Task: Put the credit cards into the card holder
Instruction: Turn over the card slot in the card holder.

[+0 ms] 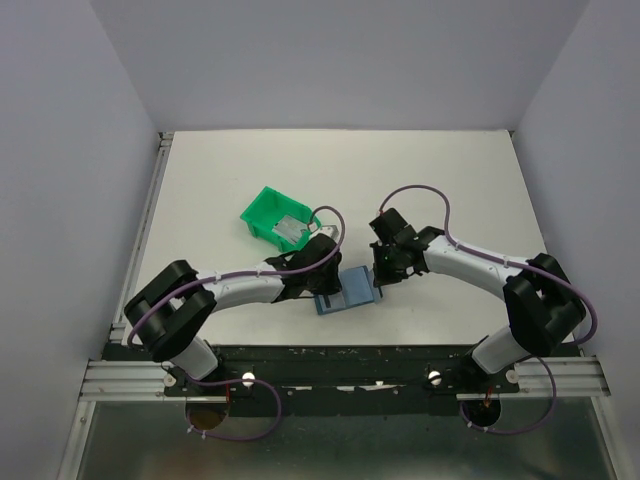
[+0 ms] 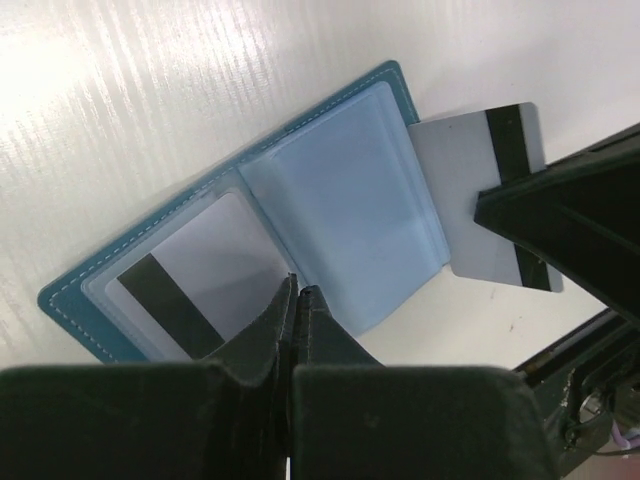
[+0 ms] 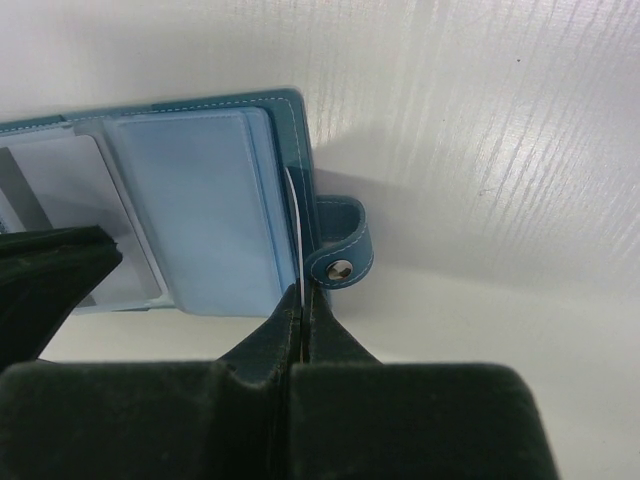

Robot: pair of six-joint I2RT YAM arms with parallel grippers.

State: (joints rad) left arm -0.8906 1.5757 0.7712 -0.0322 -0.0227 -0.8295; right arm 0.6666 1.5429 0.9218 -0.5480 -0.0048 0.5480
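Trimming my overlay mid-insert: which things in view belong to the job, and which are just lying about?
Job:
card holder, open
sleeved card inside it
second card, pinched by right gripper at the holder's edge
left gripper, shut, tips at the holder

Lying about:
green bin, holding grey flat items too small to identify
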